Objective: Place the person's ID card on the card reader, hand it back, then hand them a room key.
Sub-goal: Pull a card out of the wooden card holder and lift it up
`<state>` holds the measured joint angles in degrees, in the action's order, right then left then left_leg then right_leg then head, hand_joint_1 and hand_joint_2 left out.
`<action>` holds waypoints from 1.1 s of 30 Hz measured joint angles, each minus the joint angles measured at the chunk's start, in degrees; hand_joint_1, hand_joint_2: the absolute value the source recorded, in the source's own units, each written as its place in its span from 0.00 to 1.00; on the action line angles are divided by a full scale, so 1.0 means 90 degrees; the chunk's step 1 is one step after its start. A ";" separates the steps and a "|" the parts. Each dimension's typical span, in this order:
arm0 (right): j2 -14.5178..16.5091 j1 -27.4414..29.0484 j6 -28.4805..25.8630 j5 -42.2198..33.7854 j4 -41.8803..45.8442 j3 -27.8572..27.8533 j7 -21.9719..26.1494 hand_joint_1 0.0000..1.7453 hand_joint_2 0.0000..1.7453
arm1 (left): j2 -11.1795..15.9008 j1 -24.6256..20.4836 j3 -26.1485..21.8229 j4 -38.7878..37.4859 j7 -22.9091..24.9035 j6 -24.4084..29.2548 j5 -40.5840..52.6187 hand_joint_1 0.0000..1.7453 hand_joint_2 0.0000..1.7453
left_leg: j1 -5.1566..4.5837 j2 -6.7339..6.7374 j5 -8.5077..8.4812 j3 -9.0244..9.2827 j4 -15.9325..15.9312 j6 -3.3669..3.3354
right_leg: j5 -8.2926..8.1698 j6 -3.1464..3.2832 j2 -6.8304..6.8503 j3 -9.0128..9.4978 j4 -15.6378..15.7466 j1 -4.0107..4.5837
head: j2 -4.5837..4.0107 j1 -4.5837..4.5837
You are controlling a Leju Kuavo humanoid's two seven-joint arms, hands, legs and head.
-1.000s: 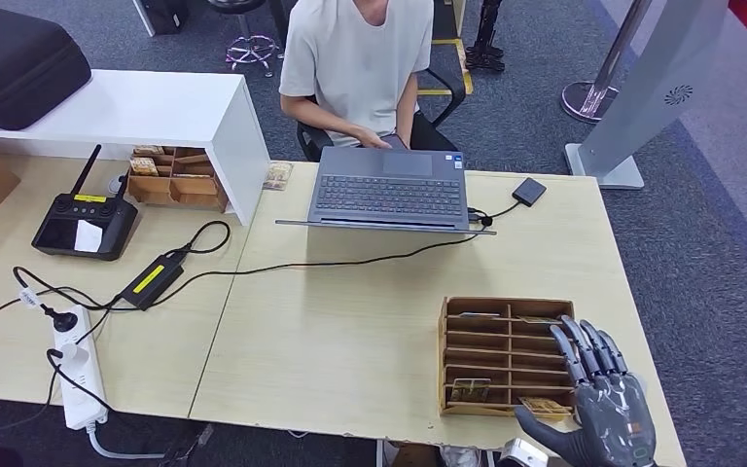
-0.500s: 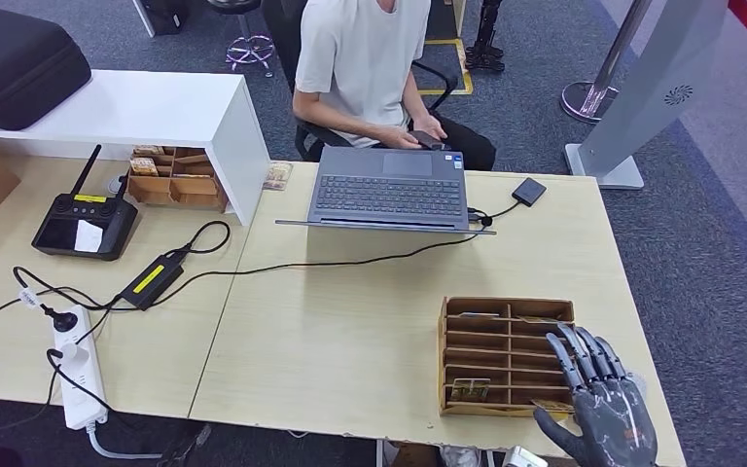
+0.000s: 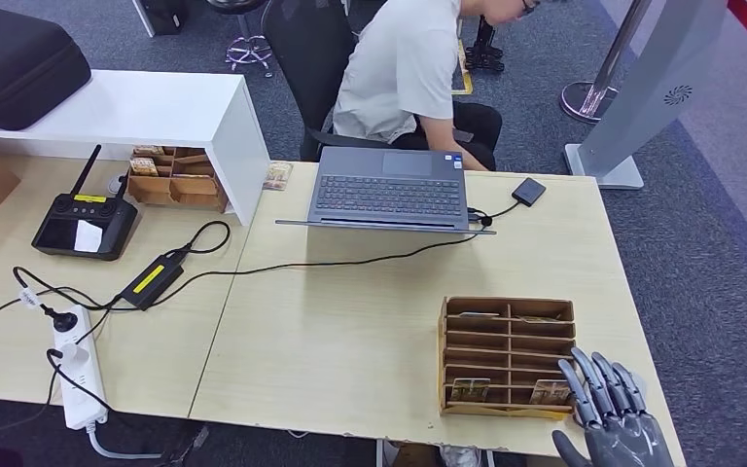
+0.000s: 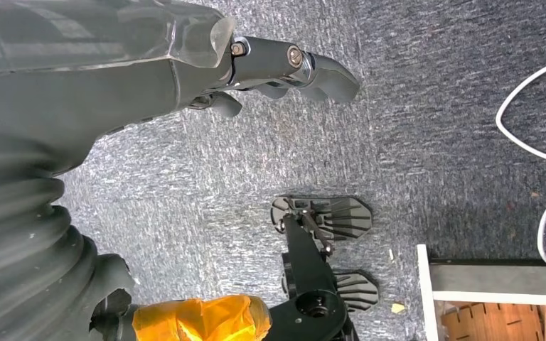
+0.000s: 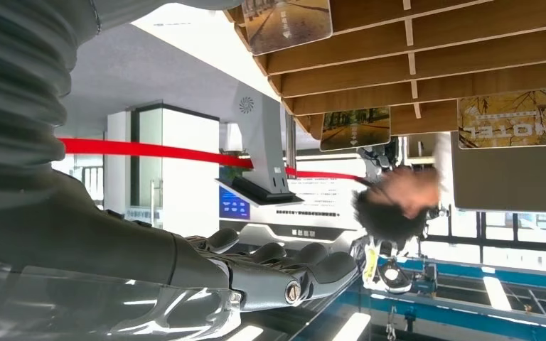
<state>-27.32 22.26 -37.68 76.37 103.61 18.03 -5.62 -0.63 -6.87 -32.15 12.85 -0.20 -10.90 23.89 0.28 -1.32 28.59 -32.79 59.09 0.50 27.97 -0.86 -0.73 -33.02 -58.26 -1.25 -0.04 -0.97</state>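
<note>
On my head view, going from the left: one black case (image 3: 15,63) lies on a white shelf unit (image 3: 156,109), and under that shelf sits one small wooden organiser (image 3: 177,177) with cards in it. In front of it on the table (image 3: 350,331) I count one black remote controller (image 3: 86,224), one white power strip (image 3: 75,365) and one black power brick with a yellow label (image 3: 152,278).

Mid-table there is one open laptop (image 3: 389,190), and behind it one person (image 3: 413,73) in a pale shirt, leaning to the side in a chair. Just right of the laptop lies one small black card reader (image 3: 529,191) on its cable. I cannot pick out the ID card.

Near the front edge stands one wooden slotted key tray (image 3: 508,355). I make out two room key cards (image 3: 470,390) upright in its nearest row, one at the left, one at the right.

My right hand (image 3: 615,418) hovers just beside the tray's near right corner, fingers straight and spread, holding nothing. My left hand (image 4: 277,71) hangs over grey carpet, fingers loosely extended, nothing in it.
</note>
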 joint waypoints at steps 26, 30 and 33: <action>0.0053 -0.1447 0.0002 0.0097 -0.0820 0.0579 0.0602 0.00 1.00 | -0.0060 -0.0127 0.0000 0.0000 0.0158 -0.0018 0.0245 0.00 1.00 | 0.0000 0.0017 -0.0005 0.0011 0.0001 0.0001 | -0.0010 0.0003 -0.0019 0.0004 -0.0002 0.0000 | 0.0000 0.0001; 0.0259 -0.1871 0.0001 0.0147 -0.1207 0.0653 0.0745 0.00 1.00 | -0.0098 -0.0172 0.0000 0.0000 0.0178 0.0021 0.0253 0.00 1.00 | 0.0001 0.0013 -0.0005 0.0010 0.0001 0.0000 | -0.0010 0.0003 -0.0017 0.0006 -0.0003 0.0000 | 0.0000 0.0001; 0.0418 -0.2176 0.0009 0.0183 -0.1452 0.0731 0.0848 0.00 1.00 | -0.0134 -0.0212 0.0000 0.0000 0.0224 0.0076 0.0268 0.00 1.00 | 0.0001 0.0015 -0.0005 0.0009 0.0000 0.0001 | -0.0010 0.0003 -0.0019 0.0004 -0.0003 0.0000 | 0.0000 0.0001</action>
<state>-23.56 2.68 -37.60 78.02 90.54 24.61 2.01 -1.83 -8.78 -32.15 12.85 1.82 -10.21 26.30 0.28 -1.18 28.54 -32.71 59.10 0.51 27.88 -0.83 -0.90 -32.98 -58.29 -1.24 -0.04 -0.97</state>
